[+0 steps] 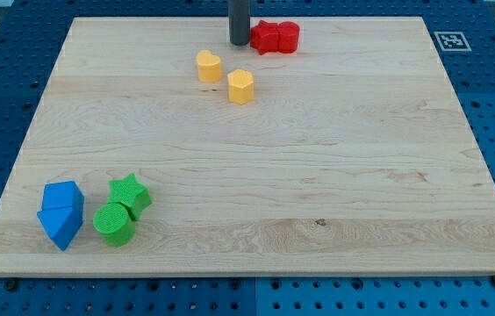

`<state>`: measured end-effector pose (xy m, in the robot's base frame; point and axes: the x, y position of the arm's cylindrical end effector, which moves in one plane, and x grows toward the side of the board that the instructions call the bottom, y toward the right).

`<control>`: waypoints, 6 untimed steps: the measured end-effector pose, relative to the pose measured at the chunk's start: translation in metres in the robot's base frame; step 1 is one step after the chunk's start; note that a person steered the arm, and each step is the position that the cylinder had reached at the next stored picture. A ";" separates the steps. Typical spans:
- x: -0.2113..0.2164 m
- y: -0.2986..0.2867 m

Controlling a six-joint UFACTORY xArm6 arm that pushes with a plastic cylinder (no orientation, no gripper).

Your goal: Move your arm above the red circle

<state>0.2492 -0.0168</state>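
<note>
Two red blocks touch each other near the view's top centre: a red star-like block (pixel 265 37) on the left and a red round block (pixel 288 37) on the right. My tip (pixel 240 42) is the lower end of the dark rod. It stands just left of the red star-like block, close to it or touching it. The red circle lies one block further right of my tip.
Two yellow blocks (pixel 209 66) (pixel 240 87) lie below my tip, one of them to the left. At the view's bottom left sit a green star (pixel 130 194), a green cylinder (pixel 113 224) and two blue blocks (pixel 61 199) (pixel 60 226). A marker tag (pixel 450 40) is at the top right.
</note>
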 end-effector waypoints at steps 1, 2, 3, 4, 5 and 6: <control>-0.004 0.000; -0.031 0.010; -0.042 0.019; -0.042 0.023; -0.046 0.052; -0.046 0.072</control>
